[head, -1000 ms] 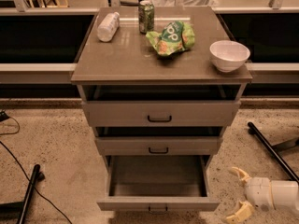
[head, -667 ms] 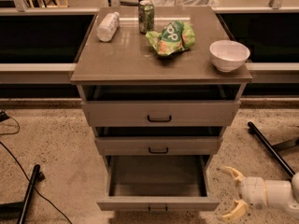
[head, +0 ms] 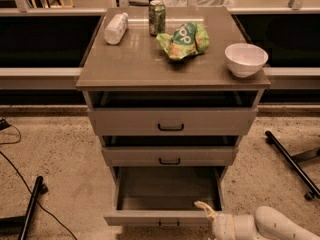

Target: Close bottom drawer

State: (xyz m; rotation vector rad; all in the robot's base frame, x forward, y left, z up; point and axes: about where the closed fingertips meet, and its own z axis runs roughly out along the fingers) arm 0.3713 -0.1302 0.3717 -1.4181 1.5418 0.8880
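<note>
Bottom drawer stands pulled out at the cabinet's foot, its handle half cut off. The gripper, at the cabinet's lower right, is partly out of view; it is open. Speckled floor surrounds the cabinet.

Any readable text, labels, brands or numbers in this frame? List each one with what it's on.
Nothing here reads with certainty.
Green snack bag: white print, too blurred to read.
Can: label blurred, unreadable.
Bottle: pale label, unreadable.
Bowl: no markings visible.
bottom drawer: no markings visible on its front.
Gripper, low right at the bottom drawer's front: no markings visible.
</note>
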